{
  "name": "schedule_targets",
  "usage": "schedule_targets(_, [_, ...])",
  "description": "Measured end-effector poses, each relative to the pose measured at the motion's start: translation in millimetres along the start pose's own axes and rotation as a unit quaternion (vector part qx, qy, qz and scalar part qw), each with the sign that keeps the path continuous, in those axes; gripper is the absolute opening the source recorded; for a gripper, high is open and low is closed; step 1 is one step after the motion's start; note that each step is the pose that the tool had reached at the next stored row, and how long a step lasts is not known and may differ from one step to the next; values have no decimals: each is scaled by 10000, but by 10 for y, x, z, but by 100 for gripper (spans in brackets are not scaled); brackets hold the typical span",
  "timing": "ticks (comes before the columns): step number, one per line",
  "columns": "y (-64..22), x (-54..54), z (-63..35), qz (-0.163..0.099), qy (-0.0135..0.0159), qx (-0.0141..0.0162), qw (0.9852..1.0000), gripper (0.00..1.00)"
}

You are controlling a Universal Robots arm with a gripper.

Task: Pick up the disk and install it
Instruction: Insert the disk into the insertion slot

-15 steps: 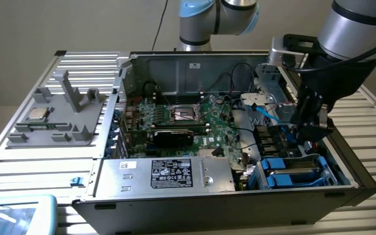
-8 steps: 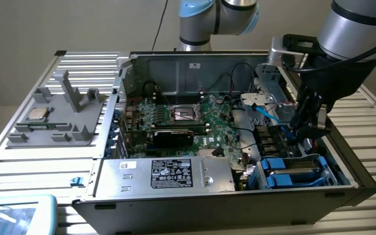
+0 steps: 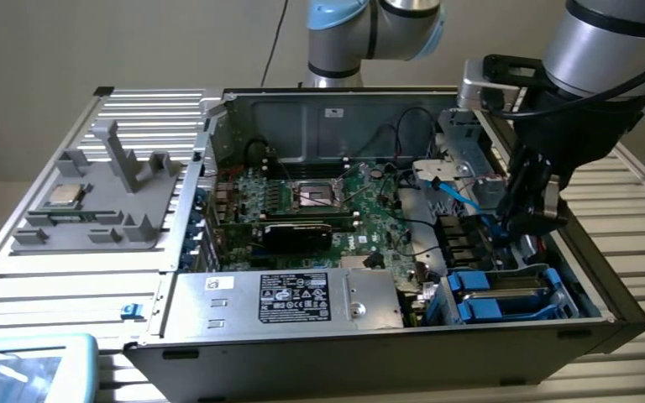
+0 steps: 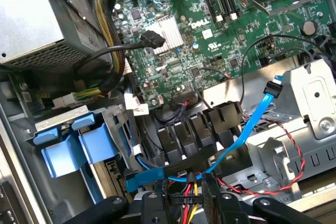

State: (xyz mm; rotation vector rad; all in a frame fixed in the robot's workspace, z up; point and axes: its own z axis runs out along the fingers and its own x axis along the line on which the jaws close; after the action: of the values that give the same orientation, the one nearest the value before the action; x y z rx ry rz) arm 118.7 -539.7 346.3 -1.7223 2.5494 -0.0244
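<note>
— Where's the gripper?
— Inside the case, at the exterior view's right.
— Around it?
— Motherboard on the exterior view's left of it; drive carriers just nearer the camera.

A silver-white ribbed metal table top of long parallel slats carries everything. 1 open black metal computer tower case lies on its side on it, open face up. Just beside the case, on the exterior view's left, sits 1 grey moulded plastic fixture with upright posts. Near the case's closest corner on that side, 1 small bright blue plastic clip rests on the slats. Further out from the same corner is 1 flat pale blue framed panel; whether it touches the slats is unclear.
</note>
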Motion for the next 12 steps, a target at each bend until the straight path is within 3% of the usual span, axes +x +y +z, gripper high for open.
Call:
schedule_targets(5, [63,-23,-65,-7,97,47,9999,36])
schedule_targets(7, [85,-17,-78,-11,155,77,9999,36])
schedule_targets(9, [101,-11,-80,-16,217,138,9997,36])
schedule_targets(12, [119,-4,-81,-15,280,233,9993,36])
